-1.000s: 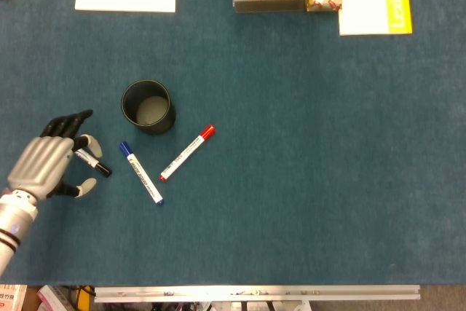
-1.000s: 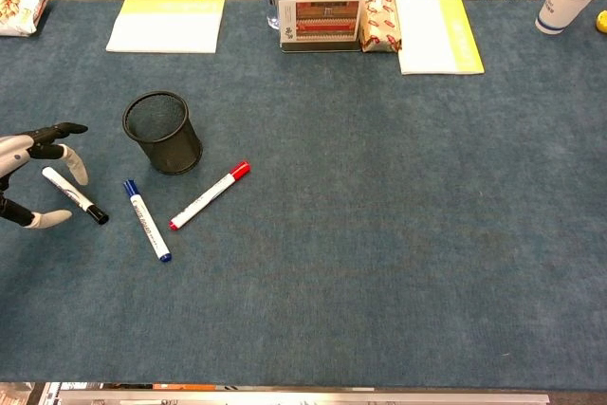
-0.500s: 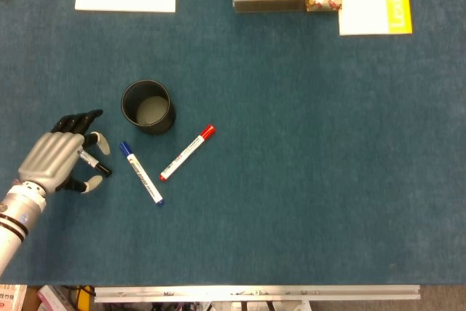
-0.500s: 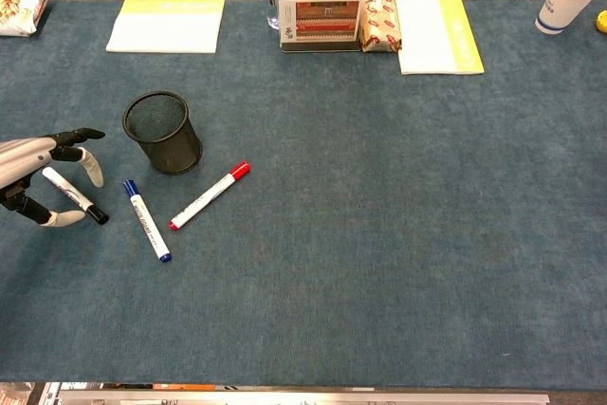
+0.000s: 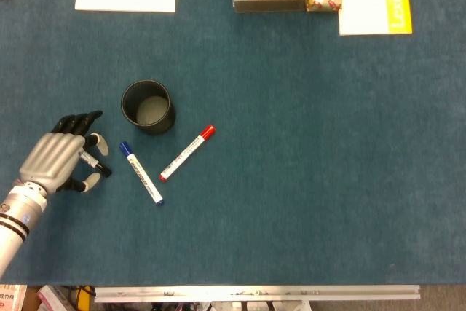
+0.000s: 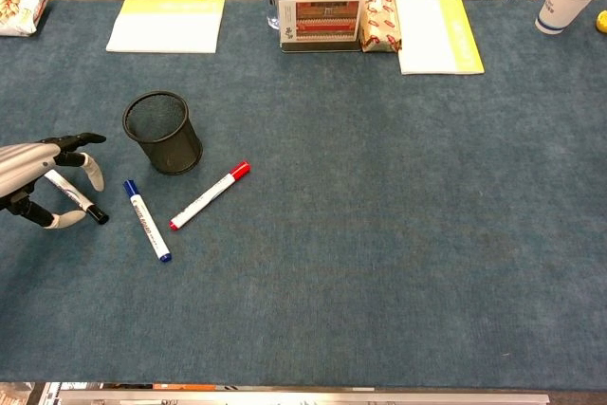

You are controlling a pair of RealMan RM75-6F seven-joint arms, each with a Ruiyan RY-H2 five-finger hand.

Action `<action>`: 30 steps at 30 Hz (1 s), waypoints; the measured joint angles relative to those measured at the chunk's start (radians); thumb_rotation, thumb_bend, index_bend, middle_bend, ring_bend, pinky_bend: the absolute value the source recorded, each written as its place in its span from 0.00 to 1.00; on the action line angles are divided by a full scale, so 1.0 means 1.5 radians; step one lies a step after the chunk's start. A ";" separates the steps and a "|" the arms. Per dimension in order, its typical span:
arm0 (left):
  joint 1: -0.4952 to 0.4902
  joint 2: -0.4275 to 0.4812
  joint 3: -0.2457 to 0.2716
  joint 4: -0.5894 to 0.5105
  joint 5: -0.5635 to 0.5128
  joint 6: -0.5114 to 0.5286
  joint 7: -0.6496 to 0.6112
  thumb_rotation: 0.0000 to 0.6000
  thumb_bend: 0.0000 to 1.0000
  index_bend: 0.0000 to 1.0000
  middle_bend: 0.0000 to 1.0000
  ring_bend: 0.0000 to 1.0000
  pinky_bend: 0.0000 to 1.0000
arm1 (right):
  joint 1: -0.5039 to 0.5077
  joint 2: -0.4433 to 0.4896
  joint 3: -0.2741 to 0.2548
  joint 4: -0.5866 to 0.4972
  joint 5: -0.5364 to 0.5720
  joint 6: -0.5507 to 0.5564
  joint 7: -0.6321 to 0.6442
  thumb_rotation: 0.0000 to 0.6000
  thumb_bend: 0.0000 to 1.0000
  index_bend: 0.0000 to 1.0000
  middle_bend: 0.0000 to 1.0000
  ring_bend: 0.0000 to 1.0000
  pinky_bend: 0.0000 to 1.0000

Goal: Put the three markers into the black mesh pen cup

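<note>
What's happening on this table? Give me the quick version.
The left hand is over the black-capped marker, fingers around it but not clearly gripping; it lies on the table. The blue marker and red marker lie beside the black mesh pen cup, which is empty. The right hand is out of view.

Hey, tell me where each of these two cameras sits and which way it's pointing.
Head view: high up, looking almost straight down on the blue table; the left hand and forearm show.
Chest view: lower, angled forward across the table to the floor beyond; only the left hand shows.
Both share the hand over the black marker, the mesh cup, and the blue and red markers.
</note>
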 measured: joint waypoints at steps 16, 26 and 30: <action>-0.006 -0.023 0.007 0.037 -0.013 -0.013 0.002 1.00 0.39 0.39 0.00 0.00 0.00 | 0.001 -0.001 -0.002 0.001 0.001 -0.004 -0.001 1.00 0.00 0.08 0.17 0.11 0.41; -0.007 -0.031 0.011 0.052 -0.011 -0.016 -0.012 1.00 0.39 0.39 0.00 0.00 0.00 | 0.001 -0.001 -0.002 0.001 0.002 -0.004 -0.001 1.00 0.00 0.08 0.17 0.11 0.41; -0.007 -0.032 0.012 0.055 -0.012 -0.016 -0.014 1.00 0.39 0.39 0.00 0.00 0.00 | 0.001 -0.001 -0.002 0.001 0.002 -0.005 -0.002 1.00 0.00 0.08 0.17 0.11 0.41</action>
